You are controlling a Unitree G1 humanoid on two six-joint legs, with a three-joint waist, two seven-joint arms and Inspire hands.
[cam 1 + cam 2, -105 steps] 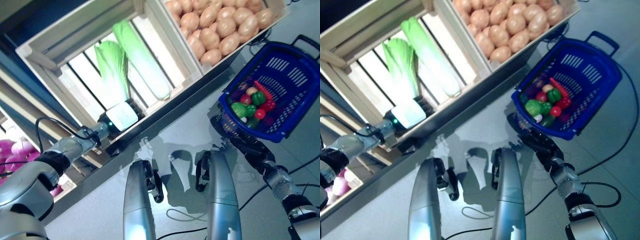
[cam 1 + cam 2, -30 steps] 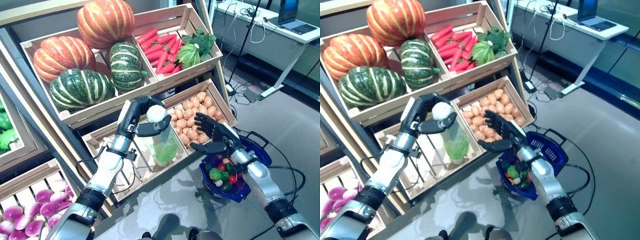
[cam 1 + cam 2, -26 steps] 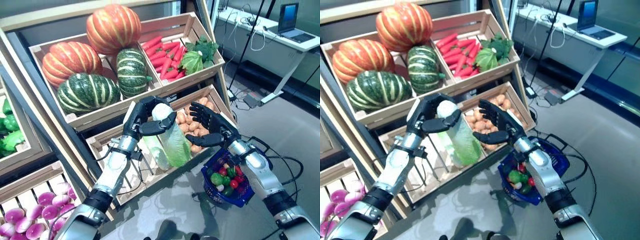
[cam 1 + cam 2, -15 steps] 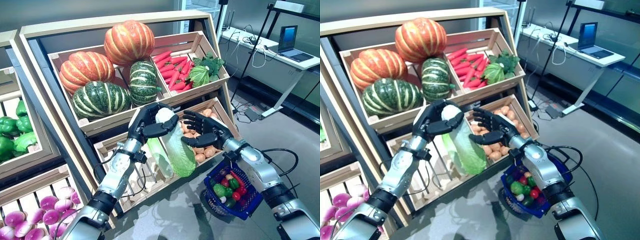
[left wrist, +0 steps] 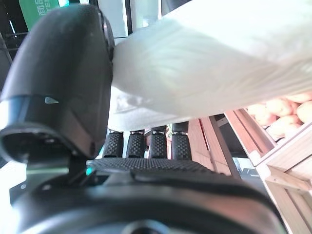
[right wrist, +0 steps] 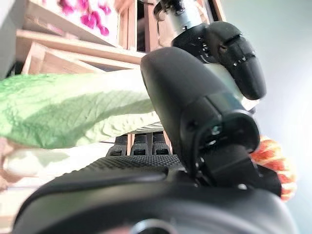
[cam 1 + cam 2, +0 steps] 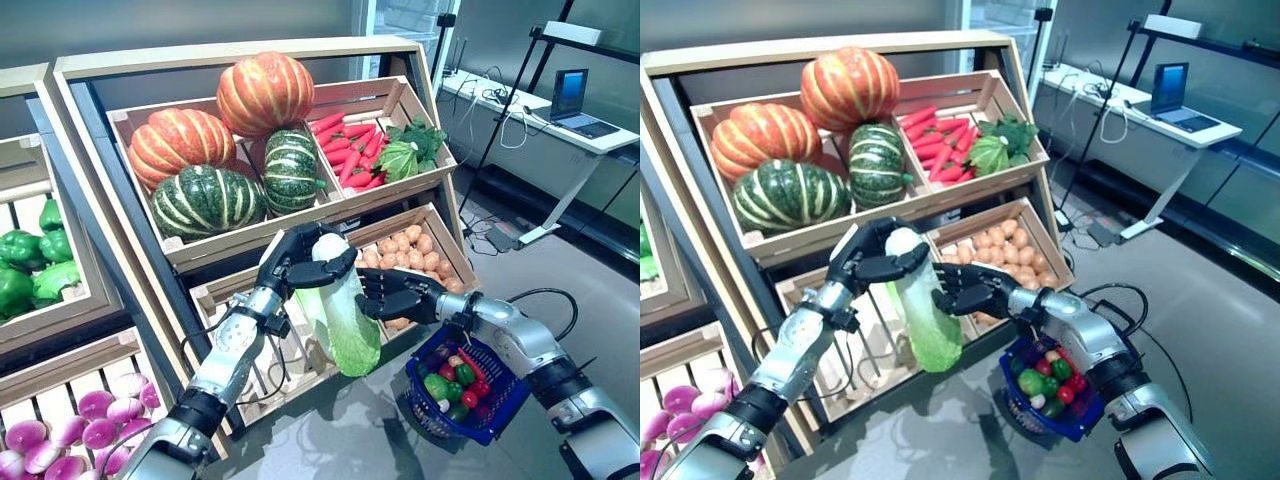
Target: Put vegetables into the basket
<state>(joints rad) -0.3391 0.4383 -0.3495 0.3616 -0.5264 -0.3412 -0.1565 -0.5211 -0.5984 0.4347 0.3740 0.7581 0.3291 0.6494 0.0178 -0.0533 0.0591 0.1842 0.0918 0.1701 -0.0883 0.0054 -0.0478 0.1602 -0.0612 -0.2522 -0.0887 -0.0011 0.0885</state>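
Green cabbage (image 7: 345, 315) clamped in left hand (image 7: 300, 262), right hand (image 7: 385, 297) open beside it, blue basket (image 7: 470, 385) below

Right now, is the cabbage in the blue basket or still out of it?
Out: the left hand holds the cabbage in the air, beside the blue basket.

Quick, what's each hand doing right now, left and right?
Left hand: shut on the white stem end of the long pale green napa cabbage.
Right hand: fingers and thumb open at the cabbage's middle, beside the left hand.
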